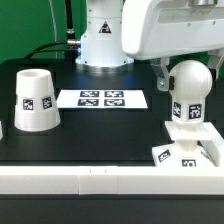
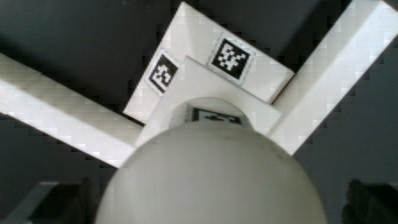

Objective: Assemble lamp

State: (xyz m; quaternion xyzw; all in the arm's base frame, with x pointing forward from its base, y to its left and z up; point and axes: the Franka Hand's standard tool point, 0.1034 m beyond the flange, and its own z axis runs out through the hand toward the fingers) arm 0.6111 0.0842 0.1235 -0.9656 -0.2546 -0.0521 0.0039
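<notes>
The white bulb (image 1: 190,88) stands upright on the flat square base (image 1: 181,153), which lies in the near corner at the exterior view's right, against the white rails. In the wrist view the bulb's round head (image 2: 206,165) fills the foreground and the tagged base (image 2: 217,62) lies beneath it. My gripper (image 1: 187,72) is around the bulb's head, with a dark finger (image 2: 54,203) on each side and a gap to the head, so it is open. The tapered shade (image 1: 35,100) stands apart at the exterior view's left.
The marker board (image 1: 102,99) lies flat at the middle back. A white rail (image 1: 90,180) runs along the table's front edge and another (image 2: 63,110) meets it at the base's corner. The robot's pedestal (image 1: 100,45) stands behind the marker board.
</notes>
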